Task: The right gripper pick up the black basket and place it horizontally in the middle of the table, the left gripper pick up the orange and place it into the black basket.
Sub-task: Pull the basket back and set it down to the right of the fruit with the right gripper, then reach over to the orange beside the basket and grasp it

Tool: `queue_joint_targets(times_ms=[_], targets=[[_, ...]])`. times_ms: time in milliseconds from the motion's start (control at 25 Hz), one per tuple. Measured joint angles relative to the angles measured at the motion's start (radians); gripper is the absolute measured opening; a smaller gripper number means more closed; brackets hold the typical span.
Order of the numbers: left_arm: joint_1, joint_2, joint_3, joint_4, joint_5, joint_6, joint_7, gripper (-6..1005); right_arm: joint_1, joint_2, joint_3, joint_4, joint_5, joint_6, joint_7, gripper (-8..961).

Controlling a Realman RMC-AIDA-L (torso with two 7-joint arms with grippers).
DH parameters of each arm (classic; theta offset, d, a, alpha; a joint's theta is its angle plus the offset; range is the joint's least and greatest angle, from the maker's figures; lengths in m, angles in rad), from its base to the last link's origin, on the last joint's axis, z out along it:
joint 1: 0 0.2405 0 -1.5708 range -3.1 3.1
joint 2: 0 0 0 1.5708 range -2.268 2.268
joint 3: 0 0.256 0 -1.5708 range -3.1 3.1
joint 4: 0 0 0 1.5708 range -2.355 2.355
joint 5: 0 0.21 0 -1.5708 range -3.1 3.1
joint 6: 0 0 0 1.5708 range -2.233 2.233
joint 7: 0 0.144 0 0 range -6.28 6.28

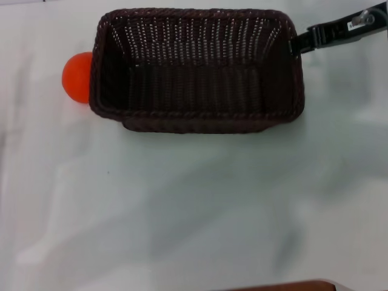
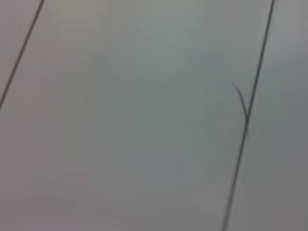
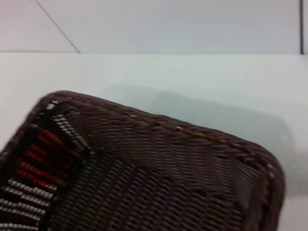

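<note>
The black basket point(image 1: 195, 70) sits on the table point(image 1: 194, 206) in the upper middle of the head view, long side across; the orange point(image 1: 77, 77) touches its left end; the right gripper point(image 1: 296, 43) meets the rim at the upper right, but I cannot tell if it is pinching.

The black basket point(image 1: 197, 70) is a large rectangular dark wicker one with a braided rim and sloping sides, empty, lying lengthwise across the far part of the desk point(image 1: 194, 206), toward twelve o'clock. It looks level. The orange point(image 1: 77, 76), small, round and bright, sits at the basket's nine o'clock end, touching its outer wall.
</note>
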Motion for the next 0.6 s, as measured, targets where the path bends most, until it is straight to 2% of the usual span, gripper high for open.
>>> queue_joint_targets(times_ms=[120, 200, 320, 440, 600], targets=[[0.011, 0.013, 0.063, -0.032, 0.022, 0.022, -0.007, 878, -0.018, 0.000, 0.017, -0.024, 0.058, 0.006, -0.019, 530], [0.030, 0.034, 0.139, -0.084, 0.054, 0.045, -0.056, 878, -0.036, 0.000, 0.054, -0.036, 0.119, 0.007, -0.059, 530], [0.052, 0.077, 0.228, -0.168, 0.110, 0.101, -0.209, 878, -0.063, 0.000, 0.135, -0.036, 0.234, 0.006, -0.142, 530], [0.064, 0.115, 0.260, -0.238, 0.192, 0.131, -0.341, 878, -0.097, 0.002, 0.214, -0.031, 0.337, 0.005, -0.249, 530], [0.077, 0.160, 0.262, -0.375, 0.392, 0.191, -0.542, 877, -0.161, 0.004, 0.272, 0.026, 0.519, -0.021, -0.434, 530]])
